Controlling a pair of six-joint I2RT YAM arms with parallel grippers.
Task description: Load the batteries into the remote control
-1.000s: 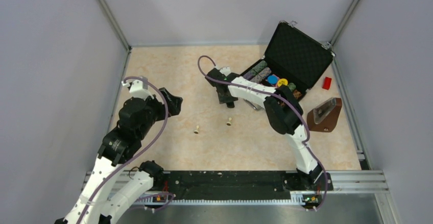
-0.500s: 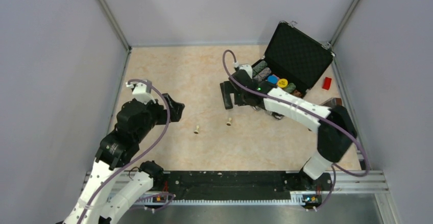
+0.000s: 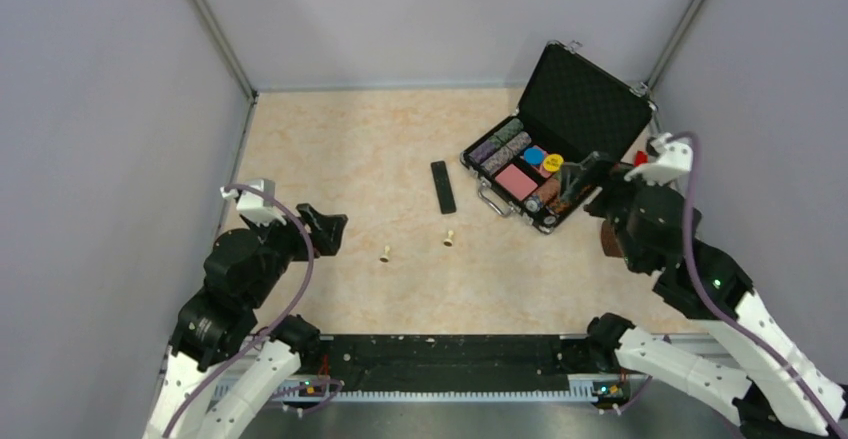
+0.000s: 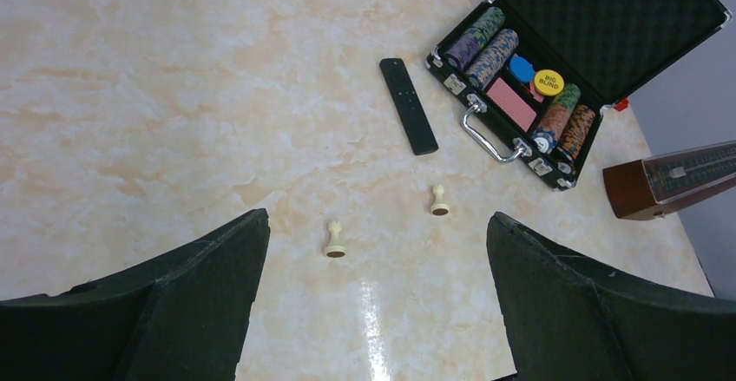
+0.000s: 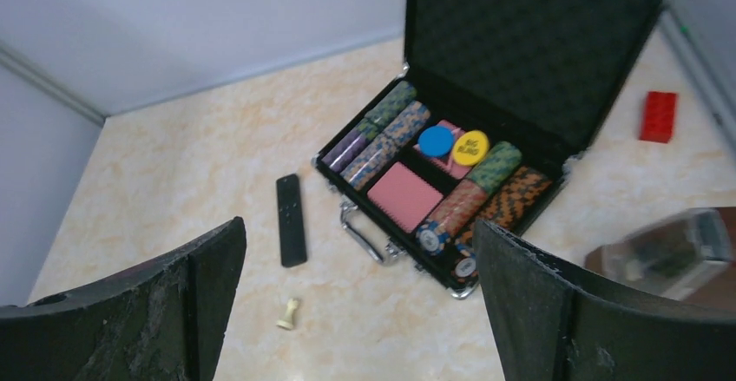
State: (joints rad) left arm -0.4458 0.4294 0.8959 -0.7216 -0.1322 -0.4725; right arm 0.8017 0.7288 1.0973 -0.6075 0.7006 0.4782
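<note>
1. A pale marbled beige surface (image 3: pixel 350 149) fills the floor of a cell with plain grey walls and metal corner posts.
2. The remote control (image 3: pixel 442 187) lies flat near the middle of the surface, left of the open chip case (image 3: pixel 585 104) and close to its silver handle without touching it.
3. Its long axis runs near to far with a slight lean: the far end sits a little to the left and the near end a little to the right.
4. In the left wrist view, small button marks show on the half toward the far end.
5. 2 small beige pegs (image 3: pixel 385 254) lie on their sides nearer than the remote. The right peg (image 3: pixel 450 239) is just beyond the remote's near end, and the left one is well apart from it.
6. The left pincer (image 3: pixel 322 227) hovers at the left side, well apart from the remote. Its fingers are spread wide with nothing between them.
7. The right pincer (image 5: pixel 360 226) is raised at the right side above the case's near right corner. Its fingers are also spread wide and hold nothing.
8. Rows of chips, a pink card deck, a blue disc and a yellow disc sit in the case.
9. A red block (image 3: pixel 640 163) lies to the right of the case, and a brown wedge-shaped box (image 4: pixel 668 181) stands nearer on that side.
</note>
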